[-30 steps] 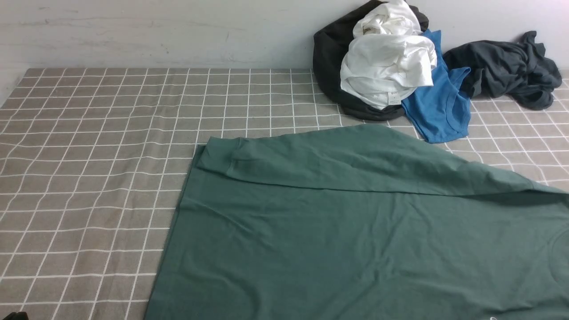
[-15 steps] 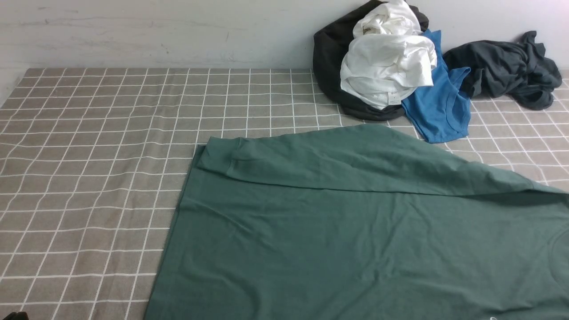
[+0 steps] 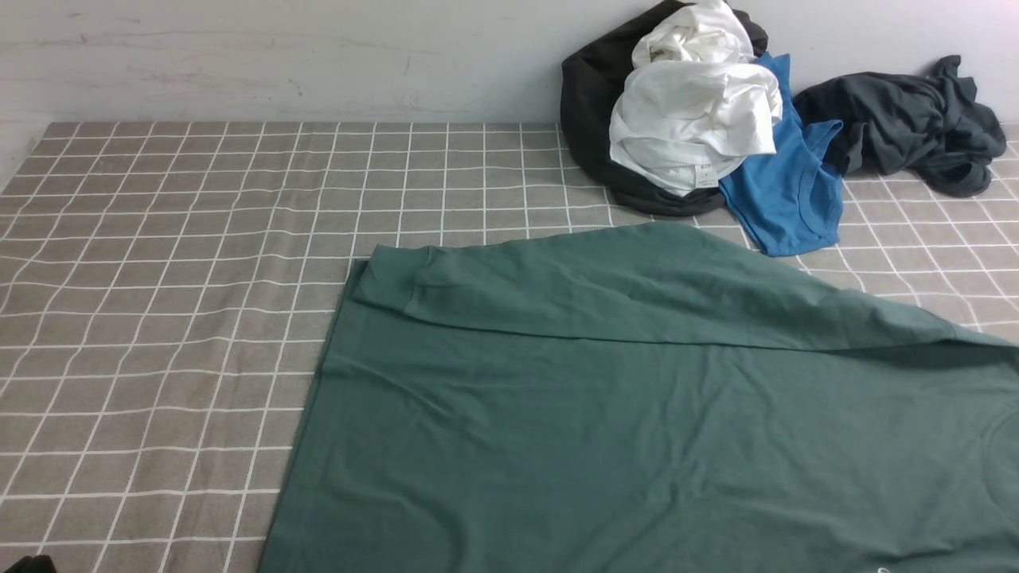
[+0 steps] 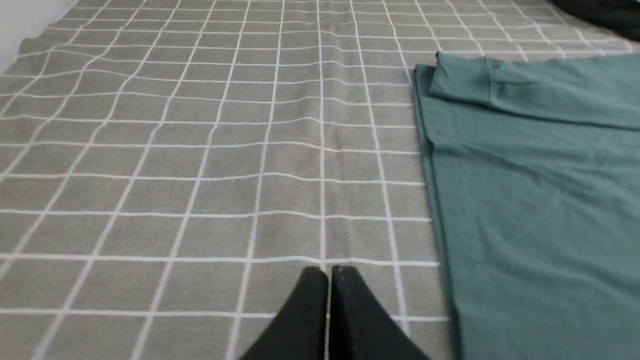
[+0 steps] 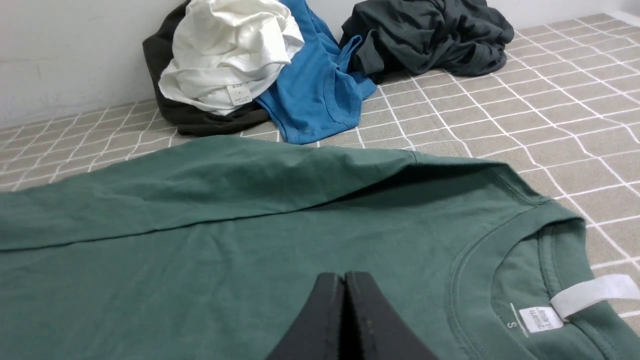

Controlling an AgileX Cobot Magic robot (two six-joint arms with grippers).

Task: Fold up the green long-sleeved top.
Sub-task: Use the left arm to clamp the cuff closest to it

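The green long-sleeved top [image 3: 637,430] lies spread flat across the near right part of the table: soft matte knit, lightly creased, with one sleeve [image 3: 605,286] folded across its far edge and a ribbed cuff [image 3: 386,282] at the end. A round ribbed neckline carries two white labels [image 5: 540,320]. Underneath is a taupe cloth [image 3: 159,278] with a thin white grid, faintly rippled. Against the wall sit four crumpled garments: one black [image 3: 585,103], one white [image 3: 692,119], one bright blue [image 3: 788,199], one charcoal [image 3: 907,119]. The left gripper [image 4: 328,272] is clenched and empty above the checked cloth, just beside the top's edge. The right gripper [image 5: 344,277] is also clenched and empty, above the top's body near the neckline.
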